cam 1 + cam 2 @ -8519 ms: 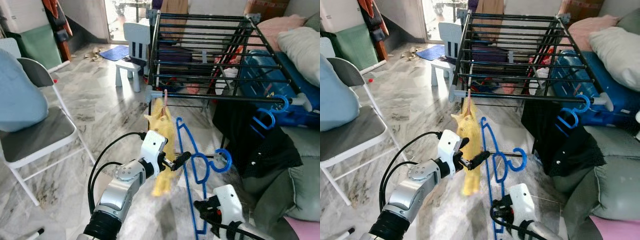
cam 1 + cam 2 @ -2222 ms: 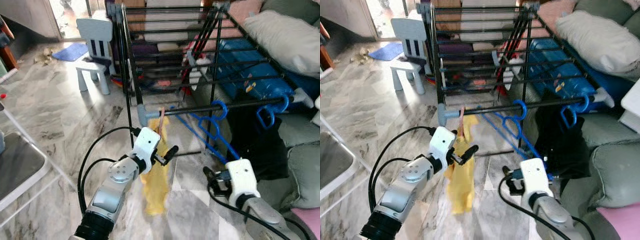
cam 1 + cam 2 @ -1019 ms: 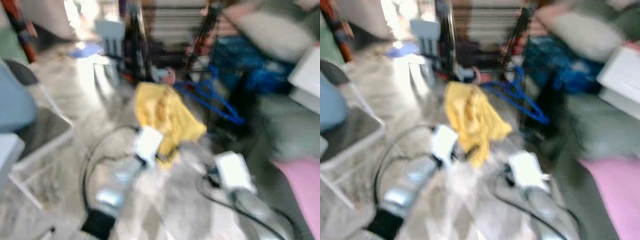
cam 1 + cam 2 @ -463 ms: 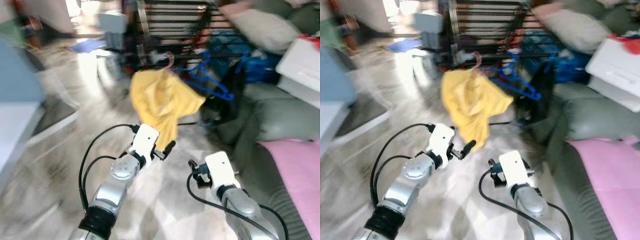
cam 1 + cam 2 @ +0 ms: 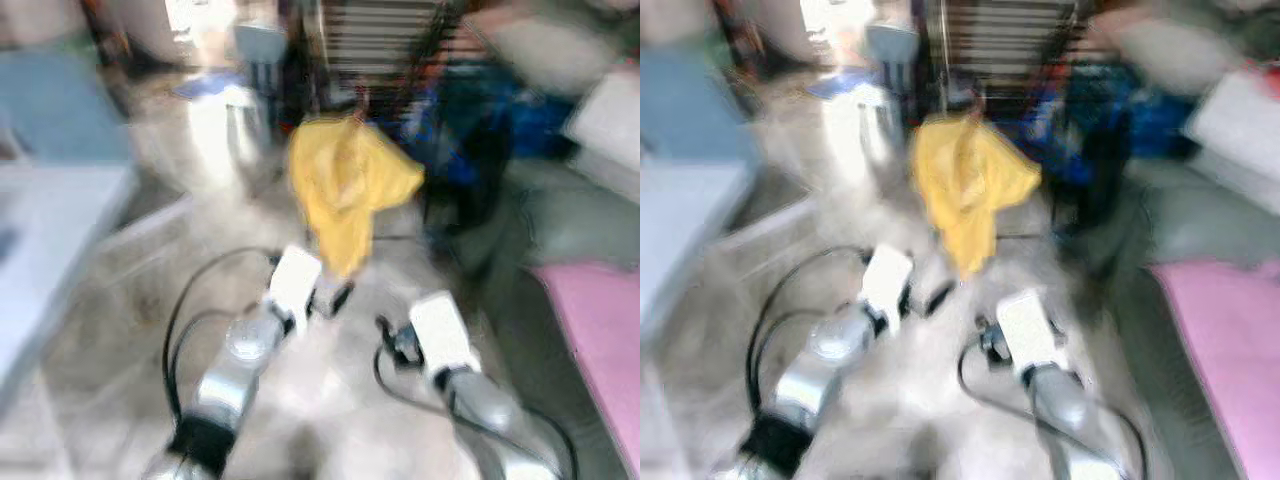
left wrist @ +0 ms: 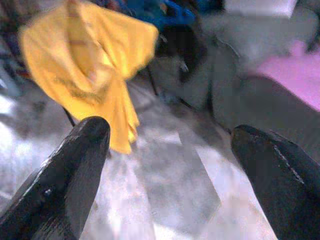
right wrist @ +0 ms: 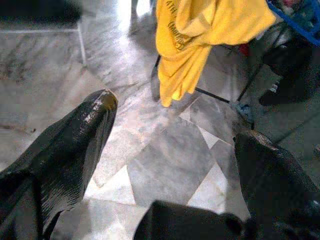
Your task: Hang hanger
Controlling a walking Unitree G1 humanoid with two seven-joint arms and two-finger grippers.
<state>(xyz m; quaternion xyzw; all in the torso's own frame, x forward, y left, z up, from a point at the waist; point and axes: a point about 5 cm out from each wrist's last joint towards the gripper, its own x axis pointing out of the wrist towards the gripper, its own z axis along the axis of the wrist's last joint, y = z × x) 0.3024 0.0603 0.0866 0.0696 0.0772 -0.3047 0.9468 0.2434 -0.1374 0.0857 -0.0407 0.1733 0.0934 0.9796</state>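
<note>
Marble-ish floor tiles [image 7: 165, 165] fill the bottom of the frame, and everything in the head views is smeared, so my guess is the robot is mid-walk or turning. Closest in, the left gripper [image 6: 167, 150] and right gripper [image 7: 172, 150] are both spread wide with nothing between the fingers, held low over the floor at lower centre, probably because they have nothing left to carry. Up past them, centre frame, a yellow shirt [image 5: 350, 190] dangles off the front of the dark drying rack [image 5: 385, 40] at top centre. A blue hanger [image 6: 165, 12] shows right beside the shirt's top, so I'd say the hanging part looks done. Pink cushion [image 5: 600, 340] sits at the right edge.
</note>
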